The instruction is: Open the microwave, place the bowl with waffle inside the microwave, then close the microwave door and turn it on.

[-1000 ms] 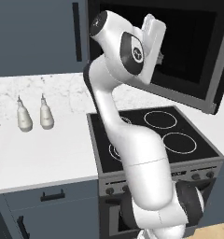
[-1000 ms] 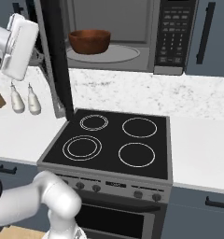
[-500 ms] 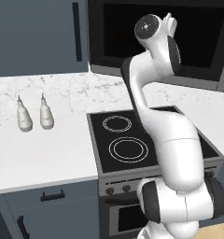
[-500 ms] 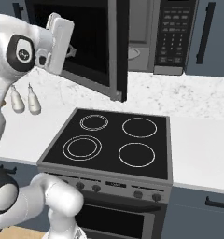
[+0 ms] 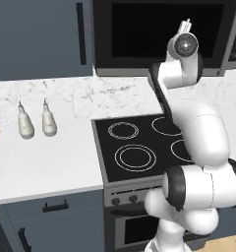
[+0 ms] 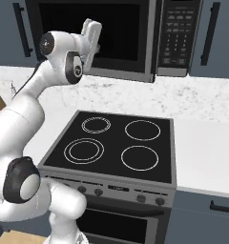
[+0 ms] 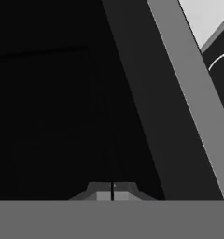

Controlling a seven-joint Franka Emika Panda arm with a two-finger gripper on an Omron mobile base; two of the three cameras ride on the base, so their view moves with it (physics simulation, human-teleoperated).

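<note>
The microwave (image 6: pixel 135 75) sits above the stove with its door (image 6: pixel 111 28) nearly shut, still slightly ajar. The dark keypad strip (image 6: pixel 178 33) is to the door's right. My gripper (image 6: pixel 92 35) is raised against the lower part of the door's black window (image 5: pixel 139 34). From the left base view the gripper (image 5: pixel 185 24) stands in front of the glass. In the hand view the gripper (image 7: pixel 112 192) is shut with nothing between its tips, close to the dark glass and grey border (image 7: pixel 179 93). The bowl is hidden behind the door.
The black cooktop (image 6: pixel 116 143) with several burner rings lies under the microwave. Two pale bottles (image 5: pixel 25 123) (image 5: pixel 48 120) stand on the white counter (image 5: pixel 51 157) to its left. Blue-grey cabinets with black handles (image 5: pixel 41 34) (image 6: pixel 214 33) flank the microwave.
The microwave door has swung from wide open to nearly shut, with my hand following it in to the right. The bowl seen inside earlier is now hidden behind the glass.
</note>
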